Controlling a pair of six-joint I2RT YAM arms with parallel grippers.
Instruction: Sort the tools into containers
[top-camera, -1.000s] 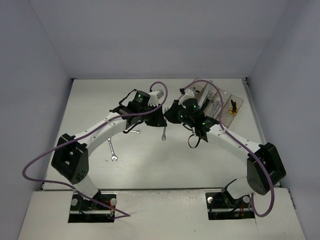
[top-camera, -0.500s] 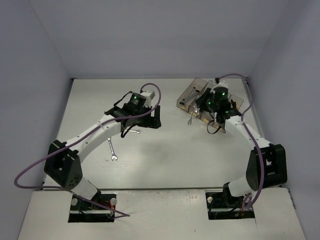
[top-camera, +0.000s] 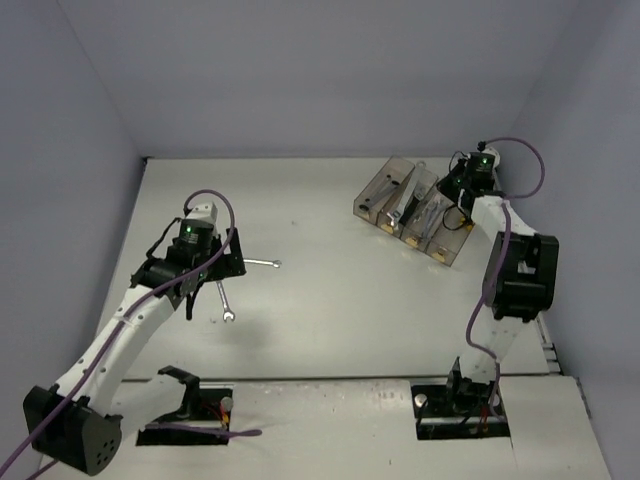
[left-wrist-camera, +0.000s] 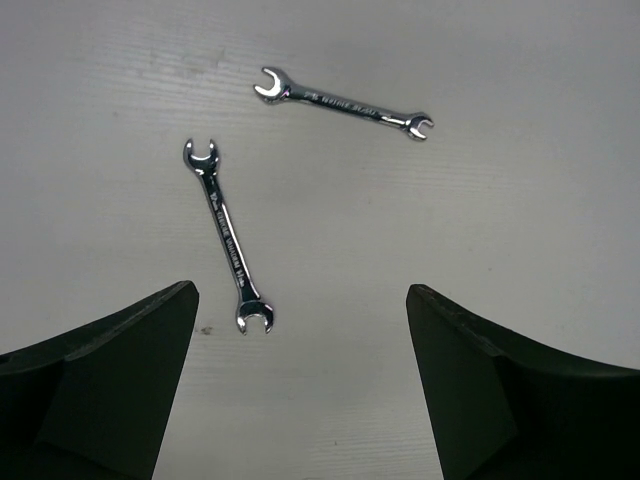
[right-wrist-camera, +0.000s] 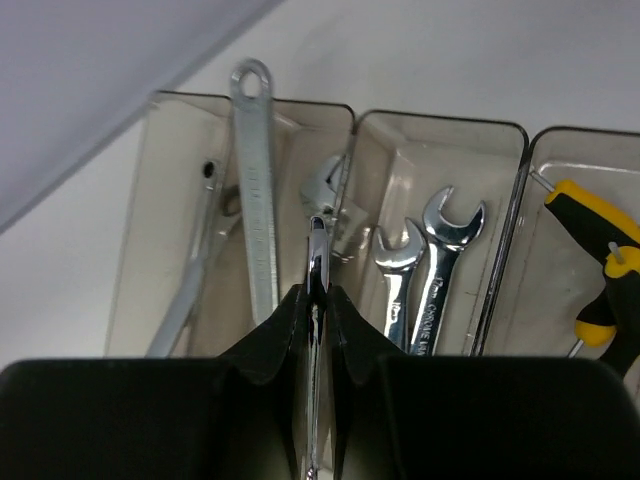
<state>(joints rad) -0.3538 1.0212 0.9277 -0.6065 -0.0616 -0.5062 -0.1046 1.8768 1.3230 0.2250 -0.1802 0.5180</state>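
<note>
L gripper (top-camera: 228, 264) hangs low over the table (top-camera: 330, 310) nr its left edge, jaws spread wide w/ nothing betw them; in wrist view both fingers (left-wrist-camera: 110, 370) frame bare surface. Two small silver dbl open-end wrenches lie flat on the table just ahead of it, apart from each other. The near wrench (left-wrist-camera: 228, 235) runs roughly lengthwise away from the gripper, closer to the finger on the view's left. The far wrench (left-wrist-camera: 343, 103) lies crosswise beyond it, slightly tilted. R arm is stretched out to the table's far right corner. R gripper (right-wrist-camera: 316, 300) is pinched tight on a slim silver wrench (right-wrist-camera: 316, 250), held edge-on and pointing fwd over the bins (top-camera: 365, 205). Can't tell if its tip touches anything below. The bins sit in a joined row of four, skewed, by the far right corner. In R wrist view, the leftmost visible bin holds thin grey tools; the second holds a long wrench (right-wrist-camera: 256, 190) w/ its holed handle end resting at the far rim, and a chrome adjustable wrench head (right-wrist-camera: 335, 200) by the divider. The next bin has two open-end wrenches (right-wrist-camera: 440, 260) side by side, jaws toward the far wall. The bin right of that shows a yellow-and-black handle (right-wrist-camera: 590, 250), partly cut off by the frame edge
</note>
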